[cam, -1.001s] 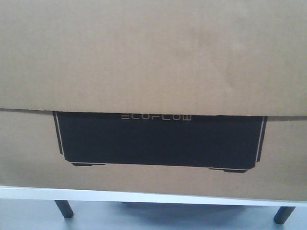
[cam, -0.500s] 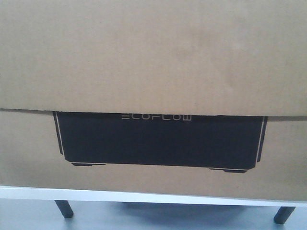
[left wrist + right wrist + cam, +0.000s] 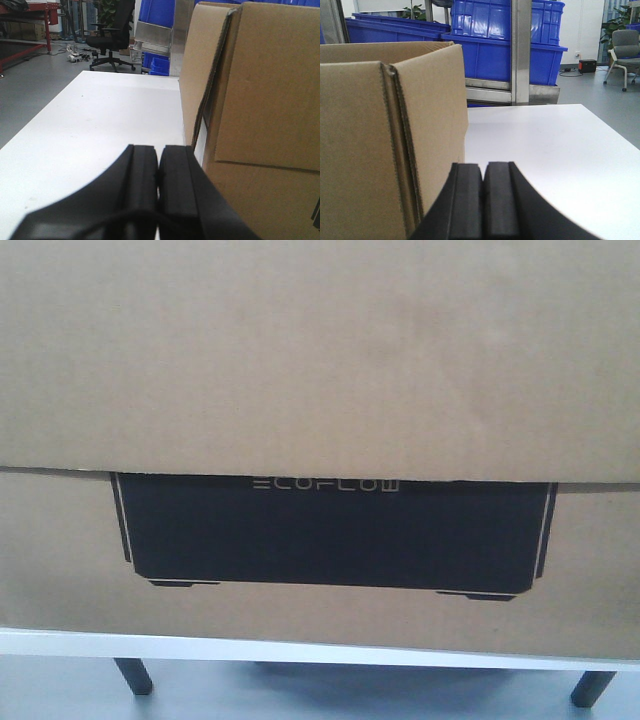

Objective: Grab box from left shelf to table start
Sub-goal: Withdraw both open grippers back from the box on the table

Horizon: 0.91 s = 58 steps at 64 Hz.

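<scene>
Box (image 3: 320, 360) sits on the white table (image 3: 200, 645), filling the front view; black ECOFLOW panel faces the camera, a flap edge overlapping its top. Left gripper (image 3: 158, 172): pads pressed together, nothing between them, low over the tabletop (image 3: 100, 125); box side (image 3: 260, 100) just to its right. Right gripper (image 3: 483, 192): also fully closed, empty; box corner (image 3: 395, 130) just to its left. Box sits between the two grippers. Blue bins (image 3: 505, 45) on a metal rack (image 3: 521, 50) behind the table.
</scene>
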Each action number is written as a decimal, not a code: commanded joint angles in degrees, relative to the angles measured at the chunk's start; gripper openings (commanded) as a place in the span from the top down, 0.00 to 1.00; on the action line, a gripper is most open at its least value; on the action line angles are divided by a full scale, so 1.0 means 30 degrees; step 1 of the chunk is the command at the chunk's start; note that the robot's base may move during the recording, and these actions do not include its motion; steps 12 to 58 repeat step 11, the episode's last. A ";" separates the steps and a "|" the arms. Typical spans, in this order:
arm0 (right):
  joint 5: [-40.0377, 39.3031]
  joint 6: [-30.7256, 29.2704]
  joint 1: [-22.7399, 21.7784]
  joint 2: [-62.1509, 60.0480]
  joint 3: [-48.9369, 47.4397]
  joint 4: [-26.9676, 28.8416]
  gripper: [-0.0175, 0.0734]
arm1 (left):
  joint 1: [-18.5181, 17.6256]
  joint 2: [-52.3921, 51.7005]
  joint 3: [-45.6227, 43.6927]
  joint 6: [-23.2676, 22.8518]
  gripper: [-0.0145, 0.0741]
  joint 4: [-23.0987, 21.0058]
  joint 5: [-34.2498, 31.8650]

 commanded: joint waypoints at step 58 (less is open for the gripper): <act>-0.1743 -0.0250 -0.0105 -0.0047 -0.0033 -0.0040 0.79 | -0.0135 -0.0234 0.0564 -0.0216 0.85 0.0005 -0.1721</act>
